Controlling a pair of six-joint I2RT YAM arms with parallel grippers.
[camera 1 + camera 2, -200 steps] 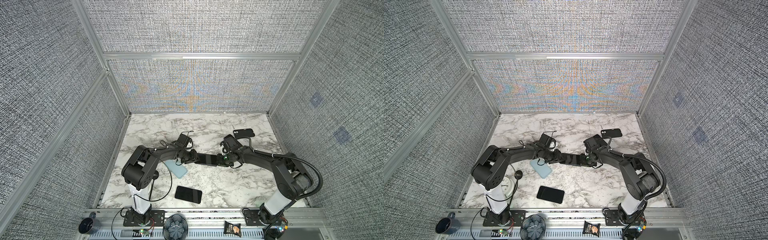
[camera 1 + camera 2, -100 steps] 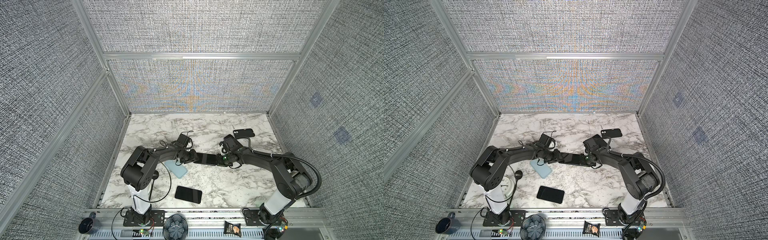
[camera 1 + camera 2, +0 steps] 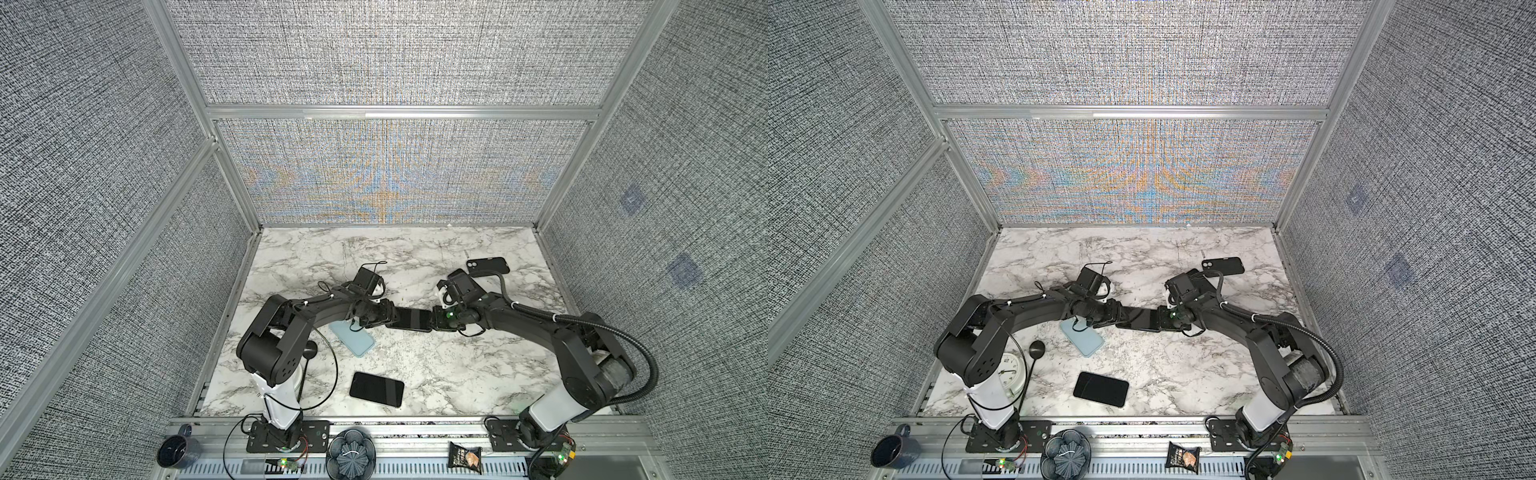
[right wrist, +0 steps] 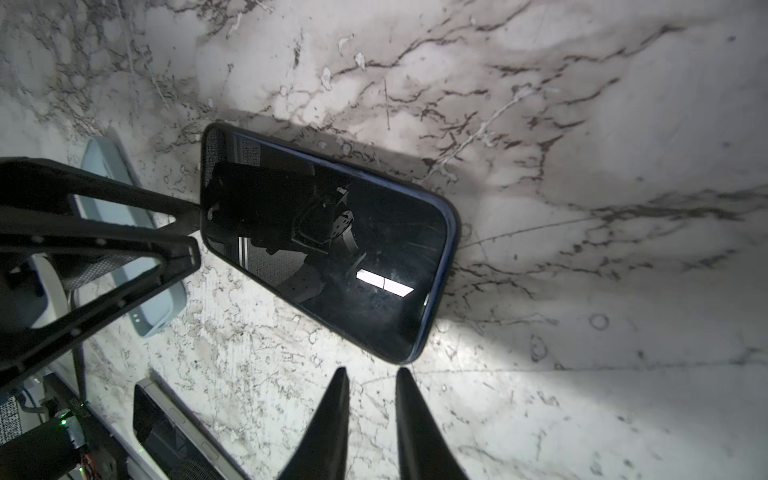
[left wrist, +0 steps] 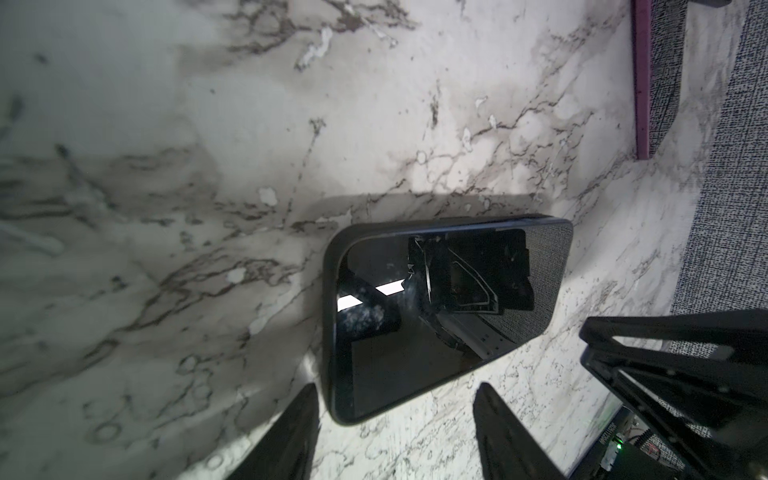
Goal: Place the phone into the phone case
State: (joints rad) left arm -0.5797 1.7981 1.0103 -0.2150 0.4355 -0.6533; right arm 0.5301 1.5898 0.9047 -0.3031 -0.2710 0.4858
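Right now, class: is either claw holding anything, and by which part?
Nothing is held. The phone lies on the table; the left claw is open around one end, the right claw open just short of the other.

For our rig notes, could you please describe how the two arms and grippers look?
The left arm and right arm are black, with boxy links, rounded joints and a white lowest section. A thin black cable loops beside the left one; a thick ribbed hose arcs off the right. The left gripper and right gripper have black tapered fingers with triangular cut-outs.
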